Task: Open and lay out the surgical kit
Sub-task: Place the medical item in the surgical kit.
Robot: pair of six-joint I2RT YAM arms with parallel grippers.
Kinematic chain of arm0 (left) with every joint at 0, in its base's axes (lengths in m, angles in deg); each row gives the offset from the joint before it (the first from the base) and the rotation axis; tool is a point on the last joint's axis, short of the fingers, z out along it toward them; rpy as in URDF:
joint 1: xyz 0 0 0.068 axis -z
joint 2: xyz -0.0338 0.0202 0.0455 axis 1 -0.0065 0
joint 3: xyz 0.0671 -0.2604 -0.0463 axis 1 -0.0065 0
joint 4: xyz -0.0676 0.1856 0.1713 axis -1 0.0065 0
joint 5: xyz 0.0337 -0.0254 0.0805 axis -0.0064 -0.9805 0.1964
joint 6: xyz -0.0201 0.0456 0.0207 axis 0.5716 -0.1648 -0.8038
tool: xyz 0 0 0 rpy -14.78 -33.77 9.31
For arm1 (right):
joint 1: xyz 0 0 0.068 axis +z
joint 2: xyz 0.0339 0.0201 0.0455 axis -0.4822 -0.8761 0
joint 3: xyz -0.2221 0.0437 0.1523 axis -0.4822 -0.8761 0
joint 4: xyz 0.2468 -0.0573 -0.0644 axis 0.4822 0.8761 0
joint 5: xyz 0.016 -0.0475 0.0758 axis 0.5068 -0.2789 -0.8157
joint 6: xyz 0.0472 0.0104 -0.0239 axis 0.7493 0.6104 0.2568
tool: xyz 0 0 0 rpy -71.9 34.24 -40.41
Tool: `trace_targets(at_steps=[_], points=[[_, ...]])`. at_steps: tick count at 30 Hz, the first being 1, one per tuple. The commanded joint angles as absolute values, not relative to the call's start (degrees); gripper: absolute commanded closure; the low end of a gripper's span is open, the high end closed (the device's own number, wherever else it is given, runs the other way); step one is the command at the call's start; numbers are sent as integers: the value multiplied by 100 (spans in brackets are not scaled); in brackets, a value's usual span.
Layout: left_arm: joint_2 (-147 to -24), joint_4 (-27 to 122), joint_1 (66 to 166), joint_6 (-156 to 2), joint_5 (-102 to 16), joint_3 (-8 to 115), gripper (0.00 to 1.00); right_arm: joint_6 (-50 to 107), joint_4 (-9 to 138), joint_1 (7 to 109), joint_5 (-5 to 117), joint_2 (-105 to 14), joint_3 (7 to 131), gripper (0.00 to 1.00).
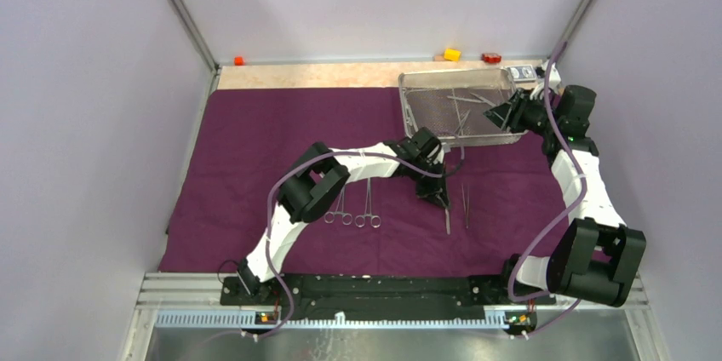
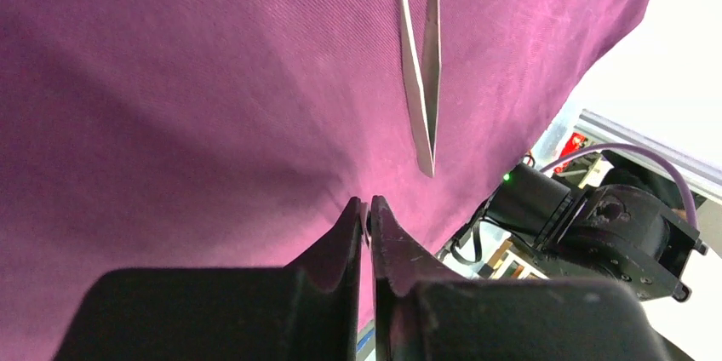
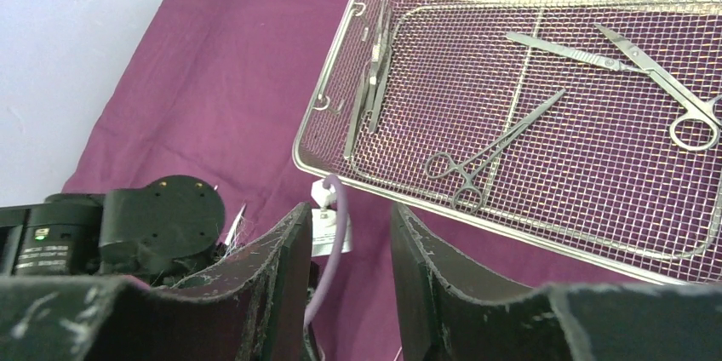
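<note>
1. Left fingers [image 2: 347, 237] are pretty much pressed together, a thin metal instrument pinched between them, tips just over the purple cloth wrap [image 2: 170, 80] near some tweezers [image 2: 423, 80].
2. Right fingers [image 3: 285, 267] are spread and empty above the mesh tray [image 3: 328, 114], which has clamps [image 3: 489, 152] inside.

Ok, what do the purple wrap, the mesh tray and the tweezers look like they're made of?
Purple wrap: woven fabric, matte, with fine ribbing visible up close. Mesh tray: bare metal wire, probably steel, silvery with a slight shine. Tweezers: polished metal, likely steel, with bright reflective blades.
</note>
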State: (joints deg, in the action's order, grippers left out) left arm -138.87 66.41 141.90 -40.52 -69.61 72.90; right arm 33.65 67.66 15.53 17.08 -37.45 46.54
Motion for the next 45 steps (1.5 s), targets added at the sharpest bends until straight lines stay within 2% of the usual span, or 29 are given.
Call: trace_targets(at_steps=[1,4,10,31,38,45], points=[[-14126,6561,14141,-3929,-7162,7697,90,3384,6482,1523,1534,-3572,4641,62],[-14198,6577,14122,-3952,-7225,7780,89,3384,6462,1520,1484,-3568,4622,62],[-14261,6510,14109,-3893,-7345,7773,75,3387,6453,1520,1408,-3638,4637,62],[-13922,6200,14069,-3882,-7423,7297,65,3226,6620,1520,1427,-3682,4689,63],[-13432,6163,14069,-4906,-6999,7092,59,2064,7729,1520,1805,-3464,4884,63],[-13608,6626,14084,-5958,-6670,7839,58,1827,7883,1513,1927,-3168,4726,64]])
